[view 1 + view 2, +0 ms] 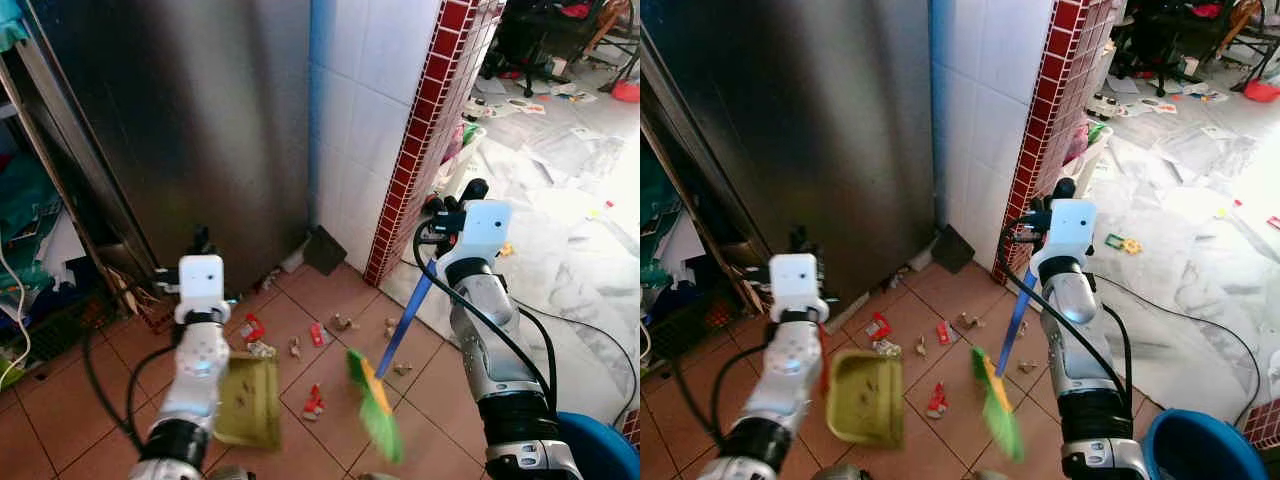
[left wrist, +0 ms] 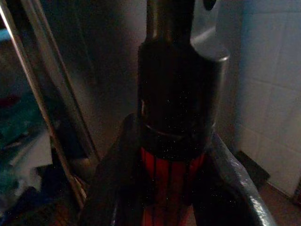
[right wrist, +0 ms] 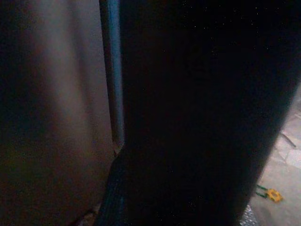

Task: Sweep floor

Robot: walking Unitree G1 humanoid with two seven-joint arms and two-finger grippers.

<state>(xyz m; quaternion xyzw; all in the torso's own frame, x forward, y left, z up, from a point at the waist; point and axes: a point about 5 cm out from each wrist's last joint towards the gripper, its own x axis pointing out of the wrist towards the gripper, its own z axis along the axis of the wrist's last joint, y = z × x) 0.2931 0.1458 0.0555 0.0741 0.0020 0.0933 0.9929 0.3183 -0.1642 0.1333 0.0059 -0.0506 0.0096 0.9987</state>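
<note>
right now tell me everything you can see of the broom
The broom has a blue handle and green and yellow bristles, blurred. It slants from the right hand down toward the robot, bristle head low over the brown tiled floor, near scattered litter. The hand holds the handle's upper part; whether the bristles touch the floor is unclear.

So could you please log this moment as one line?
left claw: holds dustpan | right claw: holds broom | litter: unswept on tiles

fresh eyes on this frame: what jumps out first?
The green broom on its blue handle, held by the right claw, hangs over brown tiles littered with scraps and red wrappers. Beside it, the left claw holds an olive dustpan. Behind stand a steel fridge and a red-tiled wall edge.
</note>
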